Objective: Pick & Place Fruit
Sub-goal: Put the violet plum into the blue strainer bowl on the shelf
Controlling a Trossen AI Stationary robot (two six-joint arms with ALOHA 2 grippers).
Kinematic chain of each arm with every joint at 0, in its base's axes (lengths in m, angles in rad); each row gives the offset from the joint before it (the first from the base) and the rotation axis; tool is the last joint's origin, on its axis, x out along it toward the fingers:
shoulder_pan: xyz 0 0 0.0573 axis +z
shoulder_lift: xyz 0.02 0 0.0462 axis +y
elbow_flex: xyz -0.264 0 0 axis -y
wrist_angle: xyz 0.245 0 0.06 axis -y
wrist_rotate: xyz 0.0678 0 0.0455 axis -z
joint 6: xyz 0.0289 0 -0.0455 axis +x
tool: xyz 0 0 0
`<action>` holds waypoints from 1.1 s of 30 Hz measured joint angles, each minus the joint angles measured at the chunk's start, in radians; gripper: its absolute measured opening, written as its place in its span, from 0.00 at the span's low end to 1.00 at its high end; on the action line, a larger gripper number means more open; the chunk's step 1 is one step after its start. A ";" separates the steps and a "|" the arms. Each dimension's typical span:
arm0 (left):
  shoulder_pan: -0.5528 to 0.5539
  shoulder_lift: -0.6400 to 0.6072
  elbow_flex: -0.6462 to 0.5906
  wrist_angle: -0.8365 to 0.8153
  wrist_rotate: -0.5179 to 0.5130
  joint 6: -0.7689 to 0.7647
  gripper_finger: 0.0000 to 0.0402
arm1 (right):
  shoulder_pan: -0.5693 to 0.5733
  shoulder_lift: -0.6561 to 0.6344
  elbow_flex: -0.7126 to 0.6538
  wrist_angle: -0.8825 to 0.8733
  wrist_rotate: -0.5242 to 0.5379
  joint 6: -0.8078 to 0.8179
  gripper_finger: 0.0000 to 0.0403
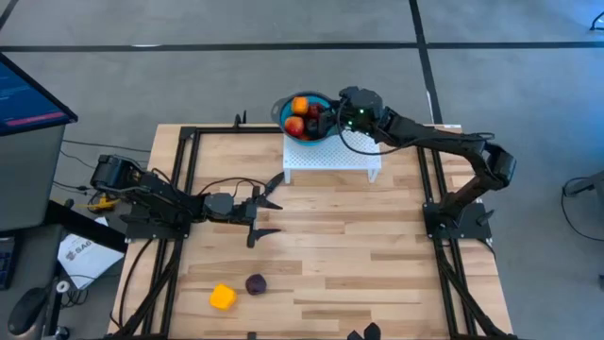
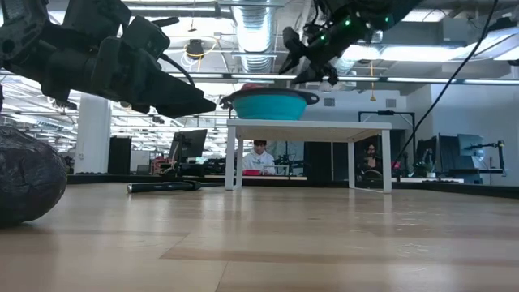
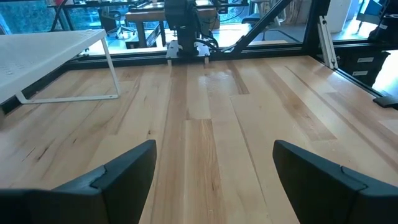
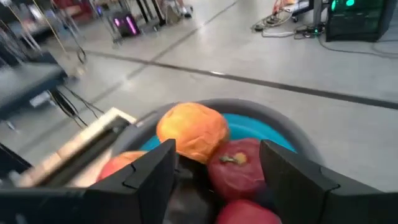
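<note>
Several glossy toy fruits (image 4: 214,155) — orange, red — heaped in the bowl (image 4: 273,127).

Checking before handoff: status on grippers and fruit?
Left gripper open, idle over mid-table. Right gripper open above blue bowl, fruit piled inside. Yellow fruit and purple fruit remain on table. Nothing blocking.

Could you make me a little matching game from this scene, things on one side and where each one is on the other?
Things:
1. blue bowl
2. yellow fruit
3. left gripper
4. right gripper

Places:
A. over the fruit in the bowl
B. on the white stand
C. open, above bare wood at mid-table
D. on the table near its front edge, beside a dark purple fruit

Pairs: 1-B, 2-D, 3-C, 4-A
</note>
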 joint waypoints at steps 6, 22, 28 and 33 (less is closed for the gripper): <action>0.000 0.000 0.000 0.000 -0.001 -0.004 0.78 | 0.127 -0.079 0.038 -0.205 0.032 -0.152 0.51; -0.005 0.000 -0.002 -0.012 -0.066 0.070 0.78 | 0.777 0.066 -0.285 0.281 0.149 -0.121 0.37; -0.043 -0.022 -0.002 -0.096 -0.070 0.075 0.78 | 0.902 0.406 -0.200 0.624 0.096 -0.178 0.35; -0.110 -0.151 -0.005 -0.313 -0.156 -0.008 0.78 | 0.897 0.610 0.020 0.537 -0.041 -0.215 0.38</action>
